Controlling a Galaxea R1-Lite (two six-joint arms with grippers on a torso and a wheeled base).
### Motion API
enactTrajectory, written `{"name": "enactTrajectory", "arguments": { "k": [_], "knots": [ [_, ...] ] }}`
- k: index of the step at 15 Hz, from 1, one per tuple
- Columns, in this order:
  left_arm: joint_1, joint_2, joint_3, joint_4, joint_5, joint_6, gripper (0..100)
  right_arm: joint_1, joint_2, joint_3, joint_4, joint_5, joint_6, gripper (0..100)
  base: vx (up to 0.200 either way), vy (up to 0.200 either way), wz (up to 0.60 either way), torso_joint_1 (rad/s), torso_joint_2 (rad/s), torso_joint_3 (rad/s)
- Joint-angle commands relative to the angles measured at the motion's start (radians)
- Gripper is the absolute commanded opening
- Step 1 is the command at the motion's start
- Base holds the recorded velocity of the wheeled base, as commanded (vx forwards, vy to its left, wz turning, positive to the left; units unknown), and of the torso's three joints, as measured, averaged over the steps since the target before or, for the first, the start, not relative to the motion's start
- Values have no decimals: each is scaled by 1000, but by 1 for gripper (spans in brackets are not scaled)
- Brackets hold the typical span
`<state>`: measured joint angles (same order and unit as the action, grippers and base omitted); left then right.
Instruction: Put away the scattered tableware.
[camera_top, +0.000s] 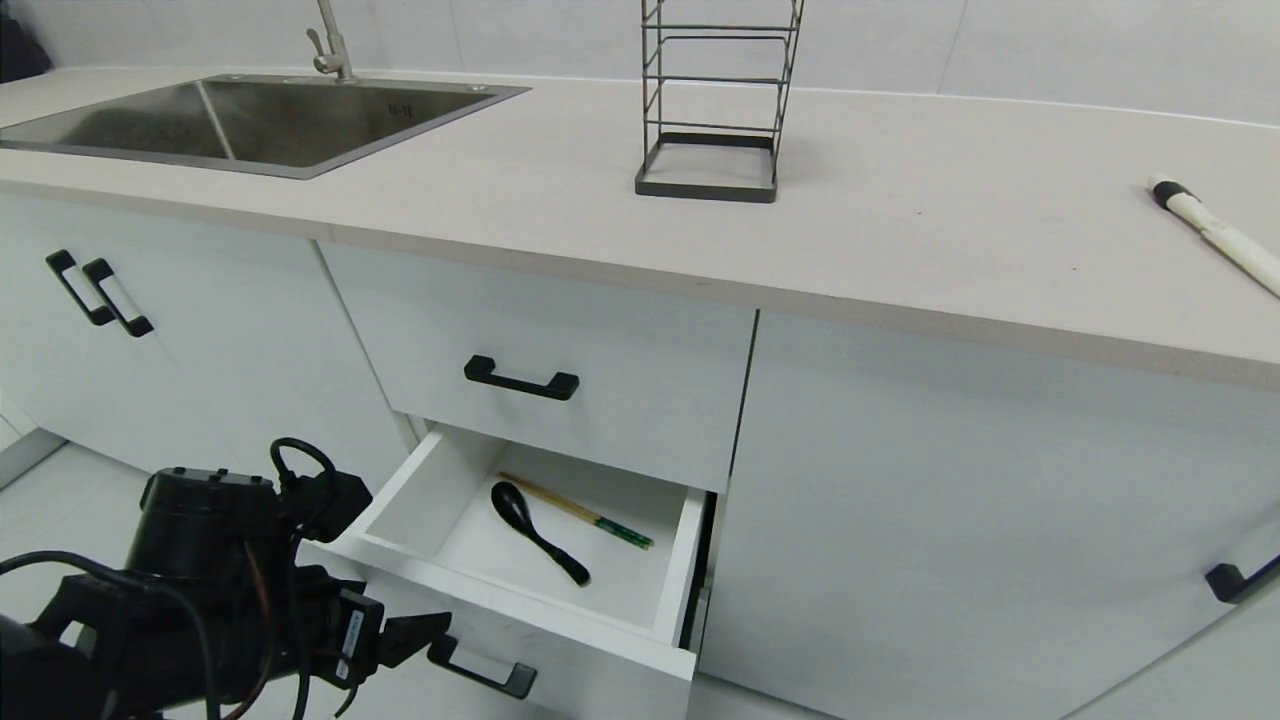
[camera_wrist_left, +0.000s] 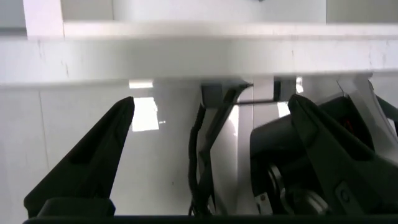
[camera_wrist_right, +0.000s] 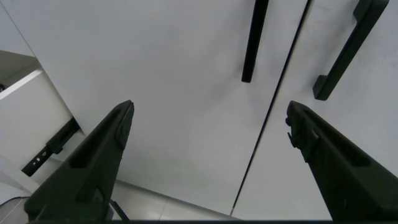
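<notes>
1. Black spoon (camera_top: 535, 530) and wooden chopsticks (camera_top: 575, 510) lie side by side in the drawer (camera_top: 560, 612), near one another, so that part of the tidying looks done.
2. The drawer is pulled well out under the tabletop (camera_top: 950, 230), its inside open to the room. I judge that shutting it is a step not yet done.
3. The left hand (camera_top: 430, 628) hangs low at the drawer front, just beside the black handle (camera_top: 482, 672). In the left wrist view its fingers (camera_wrist_left: 93, 168) are spread wide and hold nothing. I cannot tell whether a fingertip touches the handle.
4. The right hand (camera_wrist_right: 210, 107) faces the white cabinet doors, fingers wide apart and empty.
5. A white stick (camera_top: 1215, 235) with a black end lies on the far right of the tabletop, well apart from the drawer. I cannot tell what it is. If it counts as tableware, it is left to collect.
6. A wire rack (camera_top: 715, 110) stands on the tabletop, and the sink (camera_top: 250, 120) sits to the left. I see no tableware in either.
7. By my reckoning the task is near its end: the drawer needs closing, and perhaps that one stray item needs fetching first.
</notes>
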<state>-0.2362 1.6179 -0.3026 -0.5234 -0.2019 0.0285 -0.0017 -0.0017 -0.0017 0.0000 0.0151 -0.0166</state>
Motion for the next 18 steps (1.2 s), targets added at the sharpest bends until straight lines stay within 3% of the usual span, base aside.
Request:
{"name": "enactTrajectory", "arguments": {
  "k": [1, 5, 6, 13, 18],
  "knots": [
    [-2, 62, -1, -40, -1, 4, 100, 0, 2, 0, 0, 0, 0, 100, 0, 0, 0, 0, 0, 0],
    [-8, 119, -1, -138, -2, 5, 100, 0, 2, 0, 0, 0, 0, 100, 0, 0, 0, 0, 0, 0],
    [-29, 175, -6, -248, -2, 2, 100, 0, 2, 0, 0, 0, 0, 100, 0, 0, 0, 0, 0, 0],
    [-31, 359, -44, -546, 1, -2, 100, 0, 2, 0, 0, 0, 0, 100, 0, 0, 0, 0, 0, 0],
    [-31, 413, -138, -570, -2, -2, 100, 0, 2, 0, 0, 0, 0, 100, 0, 0, 0, 0, 0, 0]
  ]
}}
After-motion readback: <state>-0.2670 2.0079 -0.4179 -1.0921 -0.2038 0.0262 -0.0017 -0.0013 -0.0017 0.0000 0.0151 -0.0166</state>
